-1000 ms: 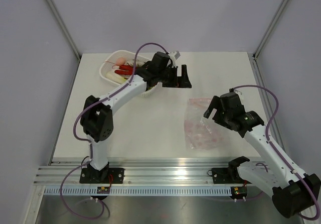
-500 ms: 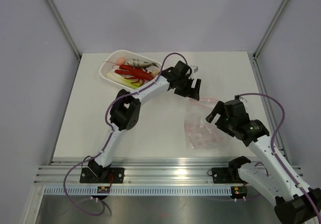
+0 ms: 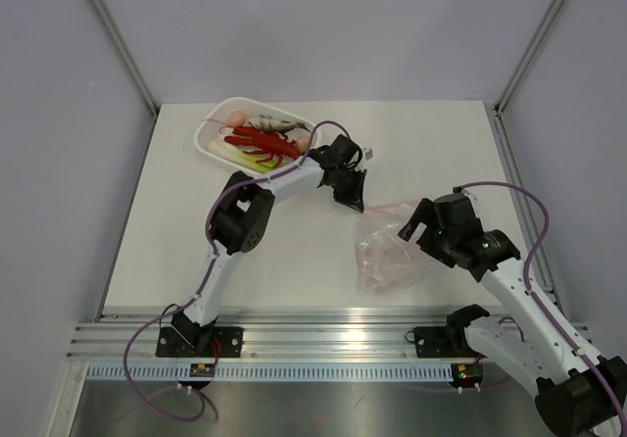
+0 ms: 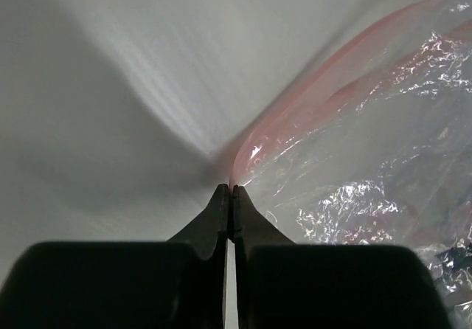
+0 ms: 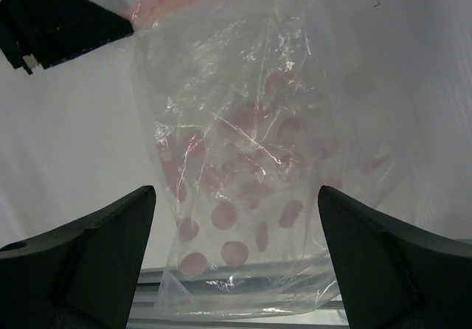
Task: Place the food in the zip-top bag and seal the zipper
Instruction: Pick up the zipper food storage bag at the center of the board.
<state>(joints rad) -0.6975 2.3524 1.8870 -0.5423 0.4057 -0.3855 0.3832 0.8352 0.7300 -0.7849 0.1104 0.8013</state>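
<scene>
Since half a second ago, the bag [image 3: 387,256] has bunched up and its far corner has lifted off the bench [image 3: 176,221]. Nearest, the right end effector [image 3: 416,223] hangs released, its fingers spread wide over the bag's dotted lower part. Beyond it, the left end effector [image 4: 231,192] is clenched on the pink zipper [image 4: 295,100] at the corner of the bag's mouth. Farthest, the lobster [image 3: 263,143] and the other food lie in the white basket [image 3: 202,141], well apart from the bag.
</scene>
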